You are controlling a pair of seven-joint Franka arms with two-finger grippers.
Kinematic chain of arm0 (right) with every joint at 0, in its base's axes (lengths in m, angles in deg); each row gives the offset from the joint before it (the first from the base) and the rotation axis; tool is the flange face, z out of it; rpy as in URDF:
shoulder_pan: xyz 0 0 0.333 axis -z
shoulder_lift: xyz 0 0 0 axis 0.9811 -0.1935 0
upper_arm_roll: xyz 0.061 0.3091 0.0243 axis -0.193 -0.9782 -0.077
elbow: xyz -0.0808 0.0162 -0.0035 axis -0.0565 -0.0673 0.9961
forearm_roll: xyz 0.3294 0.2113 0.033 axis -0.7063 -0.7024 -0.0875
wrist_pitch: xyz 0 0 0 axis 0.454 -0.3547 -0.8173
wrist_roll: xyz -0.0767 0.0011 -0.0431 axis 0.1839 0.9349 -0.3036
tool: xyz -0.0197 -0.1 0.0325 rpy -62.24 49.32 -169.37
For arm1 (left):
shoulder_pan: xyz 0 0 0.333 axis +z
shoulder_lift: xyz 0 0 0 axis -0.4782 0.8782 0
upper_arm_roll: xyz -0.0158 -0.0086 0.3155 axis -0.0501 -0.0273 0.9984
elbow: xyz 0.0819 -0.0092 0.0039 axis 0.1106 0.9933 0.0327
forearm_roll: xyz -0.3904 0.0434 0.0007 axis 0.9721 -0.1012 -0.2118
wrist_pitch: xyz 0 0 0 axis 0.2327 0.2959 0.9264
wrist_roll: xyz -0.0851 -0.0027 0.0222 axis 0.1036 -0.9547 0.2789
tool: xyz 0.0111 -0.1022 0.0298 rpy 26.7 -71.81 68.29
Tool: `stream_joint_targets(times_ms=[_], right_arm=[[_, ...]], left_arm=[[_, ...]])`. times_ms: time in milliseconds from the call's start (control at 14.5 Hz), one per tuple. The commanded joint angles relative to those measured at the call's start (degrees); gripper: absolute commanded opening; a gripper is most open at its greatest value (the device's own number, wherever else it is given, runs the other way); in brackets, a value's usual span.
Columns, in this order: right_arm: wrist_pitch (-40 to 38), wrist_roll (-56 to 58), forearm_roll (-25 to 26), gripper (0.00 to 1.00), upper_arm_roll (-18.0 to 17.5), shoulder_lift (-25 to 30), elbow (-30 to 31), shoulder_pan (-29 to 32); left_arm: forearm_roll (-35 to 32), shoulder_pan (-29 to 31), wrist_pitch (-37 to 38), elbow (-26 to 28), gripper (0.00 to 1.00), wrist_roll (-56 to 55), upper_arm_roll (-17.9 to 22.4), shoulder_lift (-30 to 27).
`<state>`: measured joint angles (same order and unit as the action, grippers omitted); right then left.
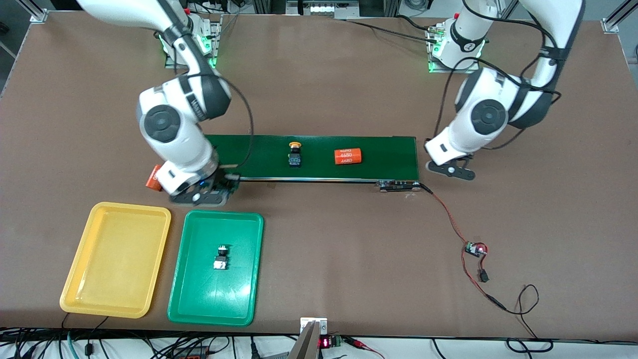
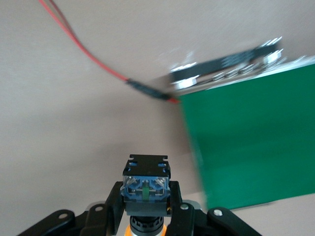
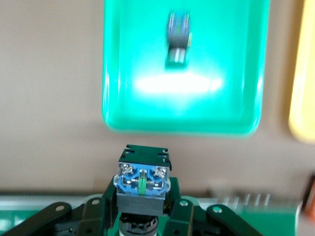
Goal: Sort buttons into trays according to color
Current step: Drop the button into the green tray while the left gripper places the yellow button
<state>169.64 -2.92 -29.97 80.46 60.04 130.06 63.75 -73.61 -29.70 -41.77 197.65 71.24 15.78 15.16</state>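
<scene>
Two grippers each pinch a button: right gripper point(image 3: 142, 209) near the green tray point(image 1: 249, 239), left gripper point(image 2: 146, 216) (orange cap) beside the conveyor belt point(image 1: 389, 154). Carry level, release low inside matching trays.

A long dark-green conveyor belt point(image 1: 319, 157) lay across the middle of the brown table point(image 1: 349, 259). On it sat a yellow-capped button point(image 1: 295, 153) and, toward the left arm's end, an orange cylinder marked 4680 point(image 1: 348, 156). The right gripper point(image 1: 199, 196) hung high at the belt's end, over its edge nearer the camera, with an orange object point(image 1: 153, 178) partly hidden beside the wrist. The left gripper point(image 1: 451, 169) was just off the belt's other end. Nearer the camera lay a yellow tray point(image 1: 82, 279) and beside it a green tray point(image 1: 192, 299) holding one button point(image 1: 221, 257).
</scene>
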Motion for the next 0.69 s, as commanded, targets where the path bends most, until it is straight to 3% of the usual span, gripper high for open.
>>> stream_joint_targets(times_ms=[0,275,481,550,619], right_arm=[[5.3,3.6,-0.9,0.06,1.6,-8.4,-10.4,0.5],[14.0,3.6,-1.0,0.06,1.6,-16.4,-17.3,1.4],[20.6,3.6,-1.0,0.06,1.6,-20.1,-18.2,1.3],[23.2,3.6,-1.0,0.07,1.6,-21.1,-18.2,1.3],[25.4,3.6,-1.0,0.1,1.6,-22.3,-18.3,1.3]], left_arm=[[0.8,-2.4,0.9,-4.8,0.12,-12.7,-2.2,3.1],[2.3,-5.7,-3.3,-6.7,0.13,-14.6,-2.2,7.4],[2.4,-6.8,-4.6,-6.4,0.13,-14.6,-2.2,9.0],[2.4,-6.9,-4.6,-6.5,0.17,-14.7,-2.2,8.9],[2.4,-6.9,-4.6,-6.6,0.48,-14.5,-2.2,8.6]])
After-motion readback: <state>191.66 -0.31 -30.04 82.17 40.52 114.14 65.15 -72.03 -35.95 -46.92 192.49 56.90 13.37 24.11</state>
